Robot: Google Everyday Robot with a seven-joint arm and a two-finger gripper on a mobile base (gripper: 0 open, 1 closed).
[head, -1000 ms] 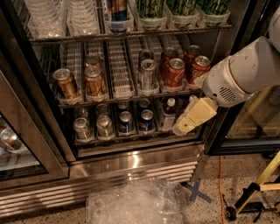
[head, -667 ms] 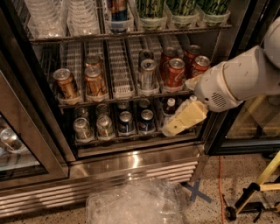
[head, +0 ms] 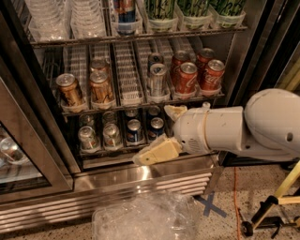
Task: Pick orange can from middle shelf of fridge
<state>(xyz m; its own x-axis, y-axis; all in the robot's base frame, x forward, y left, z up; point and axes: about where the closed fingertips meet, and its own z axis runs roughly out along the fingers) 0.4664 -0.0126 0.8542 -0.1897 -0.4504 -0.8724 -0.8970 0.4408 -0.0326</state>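
Two orange cans (head: 70, 90) (head: 101, 89) stand at the front left of the middle shelf (head: 140, 106), with a third orange can (head: 98, 65) behind them. Silver cans (head: 158, 79) stand in the shelf's middle lanes and red cola cans (head: 186, 77) on its right. The fridge (head: 56, 140) has its door open. My gripper (head: 152, 135) is open and empty, with cream fingers (head: 157, 152) spread. It is in front of the bottom shelf, below the silver cans and to the lower right of the orange cans. My white arm (head: 243, 129) reaches in from the right.
The bottom shelf holds silver and blue cans (head: 134, 131). The top shelf holds clear cups (head: 70, 18) and green-labelled tubs (head: 194, 11). A glass door (head: 14, 159) stands at left. Crumpled clear plastic (head: 145, 218), a blue tape cross (head: 211, 206) and a yellow stand (head: 274, 201) are on the floor.
My arm has swung lower and further left, so the gripper now sits in front of the bottom shelf. The cans have not moved.
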